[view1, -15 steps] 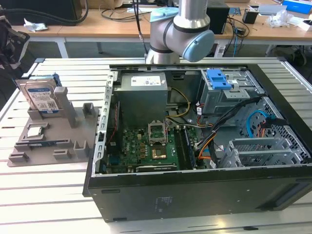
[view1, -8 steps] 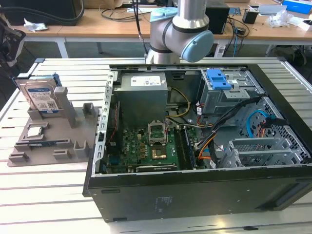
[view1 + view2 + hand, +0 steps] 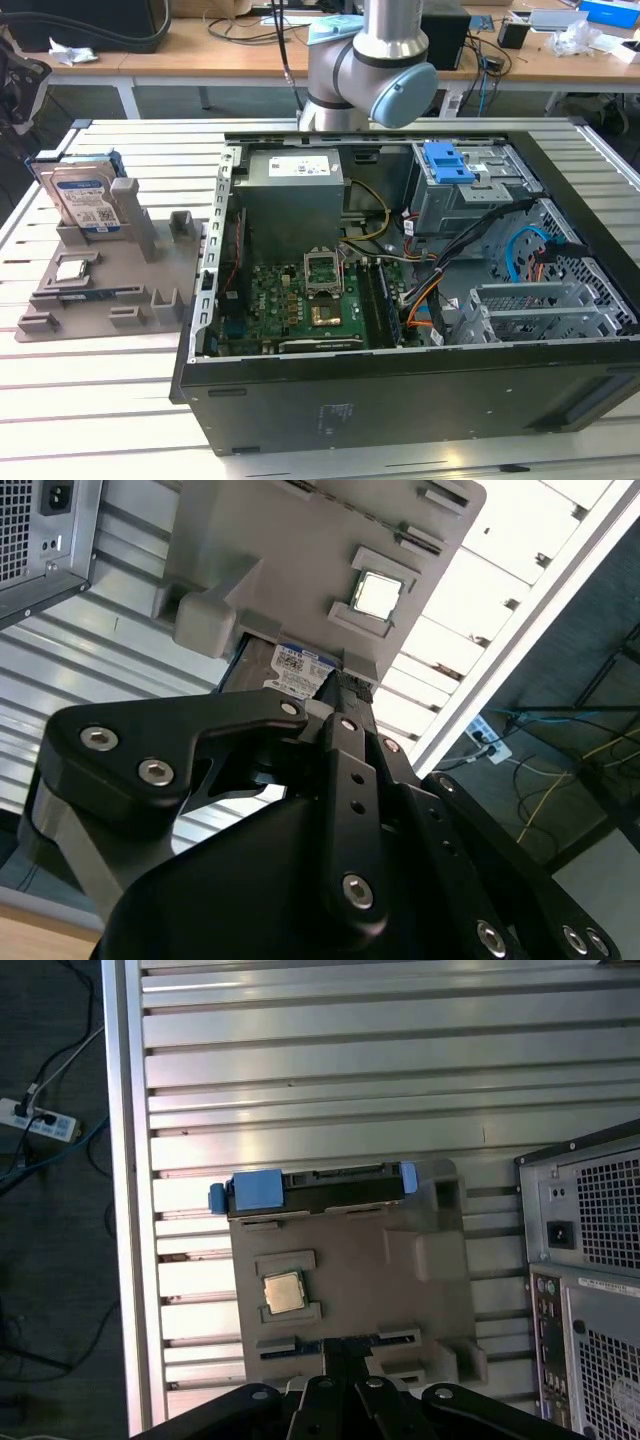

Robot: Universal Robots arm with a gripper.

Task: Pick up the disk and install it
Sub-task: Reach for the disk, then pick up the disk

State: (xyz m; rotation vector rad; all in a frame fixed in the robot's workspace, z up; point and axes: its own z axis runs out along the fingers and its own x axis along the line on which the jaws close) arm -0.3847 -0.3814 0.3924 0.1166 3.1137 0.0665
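Exterior view first: the disk (image 3: 88, 200) is seen standing on edge in the grey holder (image 3: 140, 290). It's parked near the tabletop (image 3: 100, 400) edge on the exterior view's left, just beside the open computer case (image 3: 400, 410) but outside it. So nothing's been picked up or installed yet, and pretty much the whole job is judged to be left. Second wrist view: the hand (image 3: 345, 692) is seen closed on nothing and pointed at the holder, with the disk's label peeking out past it. First wrist view: same deal, the hand is pinched shut and empty over one end of the holder, the disk is slotted along the opposite end, and the processor chip (image 3: 284, 1292) is seated between. Counted up: one disk, one chip, one holder, one case, one hand.
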